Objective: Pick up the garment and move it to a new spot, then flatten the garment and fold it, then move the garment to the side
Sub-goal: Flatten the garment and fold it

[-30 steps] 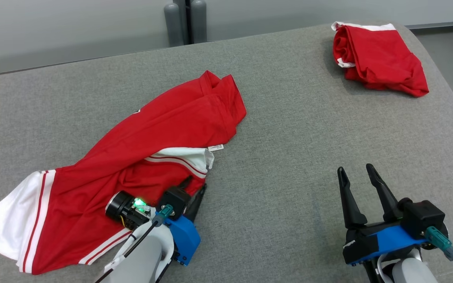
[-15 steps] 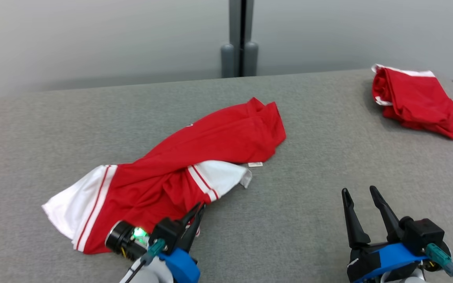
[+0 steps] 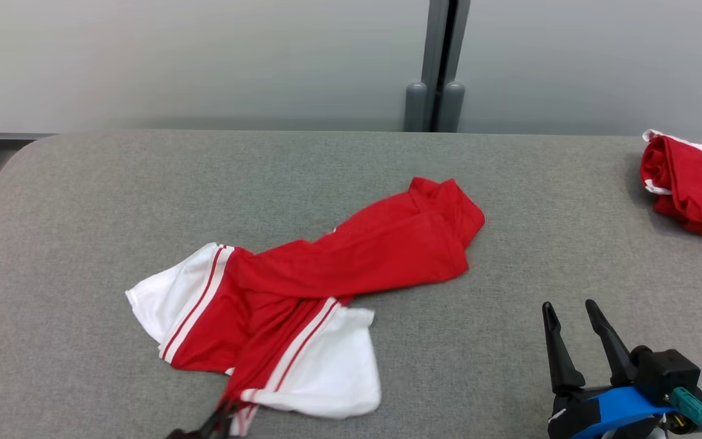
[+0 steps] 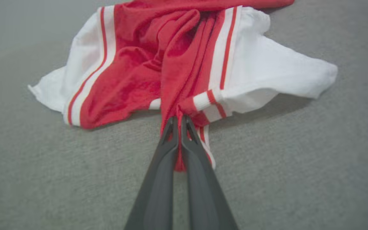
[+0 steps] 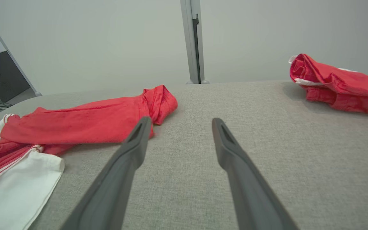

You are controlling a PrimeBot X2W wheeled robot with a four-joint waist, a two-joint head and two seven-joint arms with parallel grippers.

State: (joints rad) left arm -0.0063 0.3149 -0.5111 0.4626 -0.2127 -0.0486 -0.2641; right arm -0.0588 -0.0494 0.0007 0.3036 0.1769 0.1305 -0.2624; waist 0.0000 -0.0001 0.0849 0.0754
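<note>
- Left gripper (image 4: 178,118): jaws closed on a bunched fold of the garment (image 3: 339,268). Red cloth with white stripe is pinched between the tips at the cloth's near edge, close to the worktop's (image 3: 83,244) near edge, left of centre.
- Right gripper (image 3: 567,305): jaws wide apart with nothing between them, over the near-right part of the worktop, well apart from the cloth.
- Garment sits mid-worktop, crumpled, not flat. Its long axis runs diagonally, white-trimmed end near-left, bunched red end toward far-centre.
- Key relation: from the left jaws the whole garment lies ahead, axis trailing off to the far right. My read is that a pull from this grip drags it lengthwise.
- Right arm is nearer the far red end, which lies ahead and left of its fingers. That's the likely second grab point for spreading.
- Second red garment (image 3: 698,189): bundled at the far-right corner, well clear.
- Step, as I judge it: spreading the garment out. Flatten and fold not yet done.
</note>
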